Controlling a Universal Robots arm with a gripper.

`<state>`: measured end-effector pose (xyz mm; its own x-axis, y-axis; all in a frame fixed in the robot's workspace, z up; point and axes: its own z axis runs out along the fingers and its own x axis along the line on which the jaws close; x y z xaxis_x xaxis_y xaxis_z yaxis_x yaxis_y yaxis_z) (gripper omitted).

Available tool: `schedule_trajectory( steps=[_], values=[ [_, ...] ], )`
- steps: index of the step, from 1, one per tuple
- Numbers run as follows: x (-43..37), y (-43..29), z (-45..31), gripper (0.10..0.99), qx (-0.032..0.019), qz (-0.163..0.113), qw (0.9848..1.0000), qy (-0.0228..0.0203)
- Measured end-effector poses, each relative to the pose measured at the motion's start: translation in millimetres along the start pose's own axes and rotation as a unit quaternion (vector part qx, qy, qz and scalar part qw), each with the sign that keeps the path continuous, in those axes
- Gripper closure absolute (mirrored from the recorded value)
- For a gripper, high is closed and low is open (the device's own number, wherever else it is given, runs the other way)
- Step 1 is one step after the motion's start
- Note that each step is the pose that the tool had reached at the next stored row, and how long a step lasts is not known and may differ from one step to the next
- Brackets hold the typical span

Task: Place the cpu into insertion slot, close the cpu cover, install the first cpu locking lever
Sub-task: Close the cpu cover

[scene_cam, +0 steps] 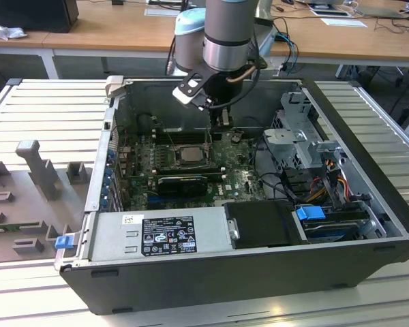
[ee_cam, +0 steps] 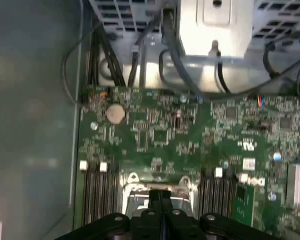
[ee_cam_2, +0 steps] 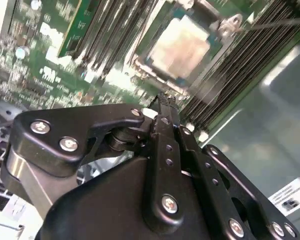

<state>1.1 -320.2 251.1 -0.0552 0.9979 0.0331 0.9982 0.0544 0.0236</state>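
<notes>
Pressed flat together, no gap between the fingers, and nothing seen clamped in them. Poised on the gripper over one edge of the insertion slot, tips close above the metal rim; touching or just clear, cannot tell. In the exterior view, hanging straight down from the grey arm into the open computer case, towards the exterior view's right of the socket.

Seated in that slot, the cpu, level, pale silver face up. Standing raised beside it, the cpu cover, still open, the chip's face uncovered. Beside one corner of the socket, a thin metal rod running off across the board.

Flanking the socket on two sides, rows of long black memory slots. Beneath everything, the green motherboard, with a round coin battery farther out. Near the front of the case, a grey power unit; towards the exterior view's right, a metal drive cage. Under the case, a slatted metal table.
</notes>
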Motion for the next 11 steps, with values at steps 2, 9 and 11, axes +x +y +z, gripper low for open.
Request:
schedule_trajectory(
  steps=[2, 9, 11],
  values=[
    [0.2, -11.6, 12.9, 0.980, 0.0000, -0.001, 1.0000, 0.0000],
    [1.0, -29.1, 17.6, 0.980, 0.0005, -0.005, 1.0000, 0.0003],
    [1.3, -34.1, 17.5, 0.980, 0.0004, -0.005, 1.0000, 0.0003]
  ],
)
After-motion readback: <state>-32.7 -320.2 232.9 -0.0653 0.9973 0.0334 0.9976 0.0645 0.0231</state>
